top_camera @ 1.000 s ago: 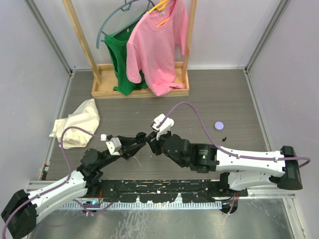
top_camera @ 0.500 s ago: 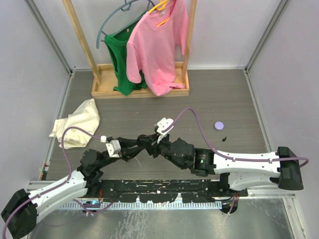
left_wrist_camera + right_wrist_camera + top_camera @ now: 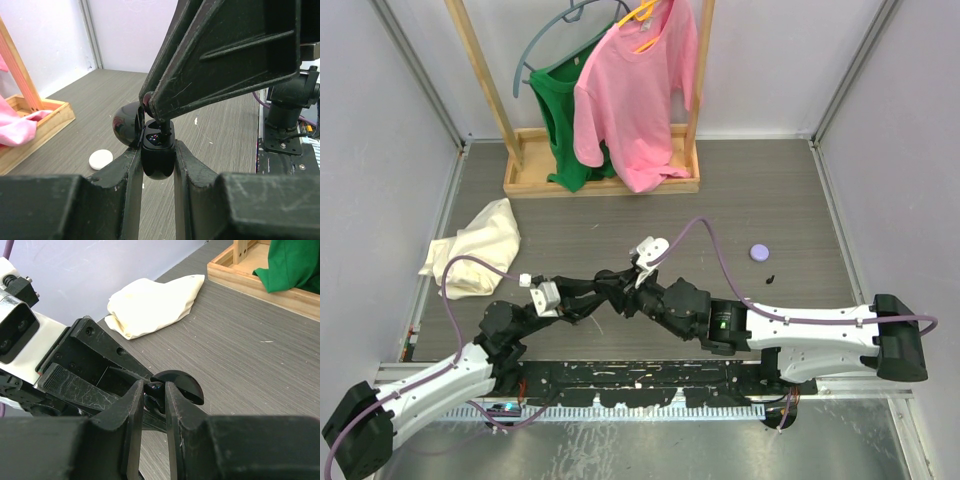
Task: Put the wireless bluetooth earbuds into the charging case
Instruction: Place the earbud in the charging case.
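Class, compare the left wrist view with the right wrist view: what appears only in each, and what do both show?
Only left wrist: a pale round disc on the table and a pink shirt. Only right wrist: a cream cloth and a green shirt. Both: the black charging case, lid open, clamped in the left gripper, the right gripper pinching a black earbud at it, and the wooden rack base.
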Available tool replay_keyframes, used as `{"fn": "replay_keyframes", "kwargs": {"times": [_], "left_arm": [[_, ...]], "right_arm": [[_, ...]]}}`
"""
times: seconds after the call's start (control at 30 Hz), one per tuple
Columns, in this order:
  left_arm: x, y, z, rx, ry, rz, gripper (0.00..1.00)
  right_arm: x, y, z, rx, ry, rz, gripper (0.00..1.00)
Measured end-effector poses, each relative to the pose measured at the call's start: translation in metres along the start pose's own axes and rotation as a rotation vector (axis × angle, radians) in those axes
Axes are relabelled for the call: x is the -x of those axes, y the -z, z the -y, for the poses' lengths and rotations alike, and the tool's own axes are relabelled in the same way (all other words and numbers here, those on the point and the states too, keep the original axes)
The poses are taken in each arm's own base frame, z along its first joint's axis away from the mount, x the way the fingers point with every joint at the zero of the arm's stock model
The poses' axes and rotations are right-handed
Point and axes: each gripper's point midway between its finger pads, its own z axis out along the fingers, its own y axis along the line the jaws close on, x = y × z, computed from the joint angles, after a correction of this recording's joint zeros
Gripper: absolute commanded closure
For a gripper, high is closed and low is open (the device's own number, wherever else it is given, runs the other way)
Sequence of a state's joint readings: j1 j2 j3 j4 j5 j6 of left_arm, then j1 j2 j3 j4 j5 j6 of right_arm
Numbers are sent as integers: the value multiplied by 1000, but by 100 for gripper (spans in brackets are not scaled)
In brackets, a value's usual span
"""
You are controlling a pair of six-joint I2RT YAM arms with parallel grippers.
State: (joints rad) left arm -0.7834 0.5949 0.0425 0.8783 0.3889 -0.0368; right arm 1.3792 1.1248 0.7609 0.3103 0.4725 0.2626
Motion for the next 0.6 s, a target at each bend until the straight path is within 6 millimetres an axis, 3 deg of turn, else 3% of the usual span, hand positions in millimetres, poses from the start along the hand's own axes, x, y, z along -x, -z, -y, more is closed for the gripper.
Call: {"fn": "replay_keyframes", "kwargs": {"times": [0.33,0.6], "left_arm": [[3,0,-1,5,-2,10,100],[3,1,-3,18,0,10,100]], "right_arm": [[-12,-4,-1,2,-5,-25,77],[-14,-3,-1,2,-15,-32,59]]}}
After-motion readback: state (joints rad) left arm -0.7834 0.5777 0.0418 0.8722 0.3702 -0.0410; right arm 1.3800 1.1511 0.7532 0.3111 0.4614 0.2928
